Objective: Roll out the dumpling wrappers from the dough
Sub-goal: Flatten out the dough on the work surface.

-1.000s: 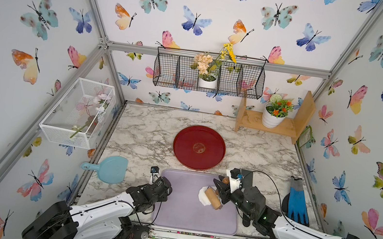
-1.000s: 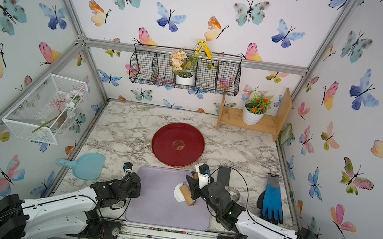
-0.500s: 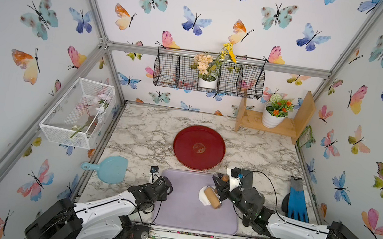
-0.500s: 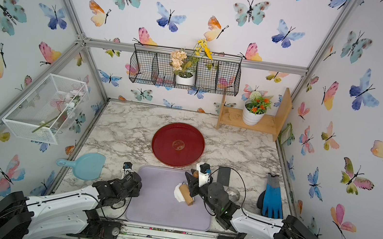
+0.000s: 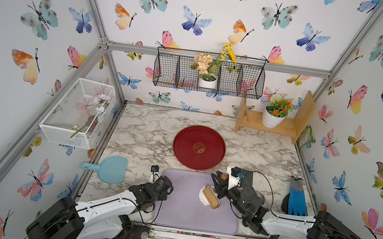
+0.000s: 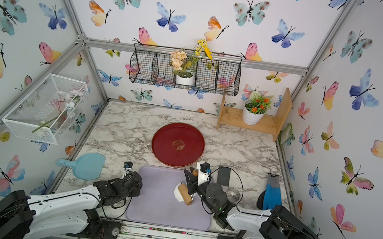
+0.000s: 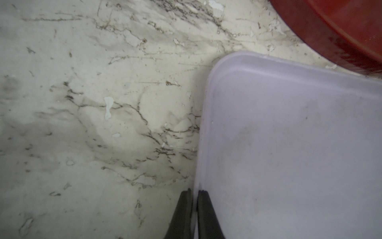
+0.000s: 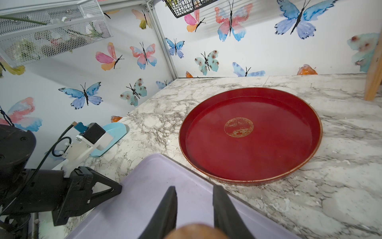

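Two grippers are mine, and each is closed on something. My right gripper (image 8: 194,187) is clamped around the wooden handle of the roller (image 5: 210,197); the handle's rounded end shows between my two dark fingers in the right wrist view. In both top views the roller's barrel lies slanted on the dough (image 5: 202,196), a small white lump that peeks out from under the barrel on the side toward my left arm. The dough sits on the purple mat (image 5: 185,213), a little right of the mat's middle. My left gripper (image 7: 195,191) is pinched nearly together on the mat's left rim, one finger over the mat and the other over the marble table (image 7: 82,103), close to the mat's far left corner. Just beyond the mat's far edge lies the round red tray (image 5: 198,147), with a gold emblem at its centre. A blue scoop (image 5: 112,168) rests on the table left of the mat, near my left arm, and a blue glove (image 5: 296,201) lies well apart by the right wall
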{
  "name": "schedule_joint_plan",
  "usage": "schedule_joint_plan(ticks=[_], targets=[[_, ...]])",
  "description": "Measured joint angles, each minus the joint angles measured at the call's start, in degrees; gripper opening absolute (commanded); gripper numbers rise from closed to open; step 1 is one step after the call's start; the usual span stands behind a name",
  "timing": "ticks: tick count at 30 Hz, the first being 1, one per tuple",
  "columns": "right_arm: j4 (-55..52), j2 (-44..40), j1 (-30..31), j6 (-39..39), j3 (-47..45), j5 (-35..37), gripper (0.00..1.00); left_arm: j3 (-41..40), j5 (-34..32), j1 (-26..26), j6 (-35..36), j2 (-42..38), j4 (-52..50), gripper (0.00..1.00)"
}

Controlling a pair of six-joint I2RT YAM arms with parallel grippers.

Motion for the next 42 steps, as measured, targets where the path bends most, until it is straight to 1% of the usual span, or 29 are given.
schedule_joint_plan(ticks=[5, 10, 12, 15, 20, 24, 27, 31, 34, 36, 42], targets=[[2.3, 2.8, 0.7, 0.2, 1.0, 0.5, 0.02, 0.0, 0.0, 0.0, 0.2, 0.0, 0.0, 0.0], [1.1, 1.6, 1.1, 0.6, 1.3, 1.2, 0.02, 0.0, 0.0, 0.0, 0.5, -0.1, 0.0, 0.0], [-1.7, -0.4, 1.4, 1.0, 1.6, 2.0, 0.02, 0.0, 0.0, 0.0, 0.6, -0.1, -0.1, 0.0], [-9.0, -4.6, 2.0, 1.1, 2.5, 3.3, 0.02, 0.0, 0.2, 0.0, 0.6, -0.3, 0.7, 0.0], [-21.3, -13.4, 2.5, 1.9, 3.0, 7.0, 0.02, -0.2, 2.7, -0.4, 0.3, -0.3, 3.0, 0.0], [-25.7, -19.3, 2.6, 3.1, 2.9, 10.9, 0.02, -0.5, 3.6, -0.5, -0.2, -0.4, 3.9, 0.0], [-25.8, -22.6, 2.6, 3.5, 2.9, 14.8, 0.02, -1.0, 3.8, -0.5, -0.5, -0.7, 4.6, 0.0], [-25.7, -24.2, 2.6, 3.4, 2.9, 18.0, 0.02, -1.5, 3.9, -0.3, -0.7, -0.8, 5.8, 0.0], [-25.0, -23.7, 2.6, 3.3, 2.8, 19.0, 0.02, -1.8, 3.9, -0.3, -0.8, -0.8, 6.7, 0.0], [-22.7, -22.5, 2.6, 2.7, 1.9, 19.0, 0.02, -2.0, 4.0, -0.2, -0.8, -0.8, 7.0, 0.0], [-14.6, -18.4, 2.6, 0.8, -4.0, 19.4, 0.02, -2.0, 4.3, 0.0, -0.8, -0.7, 7.5, 0.0]])
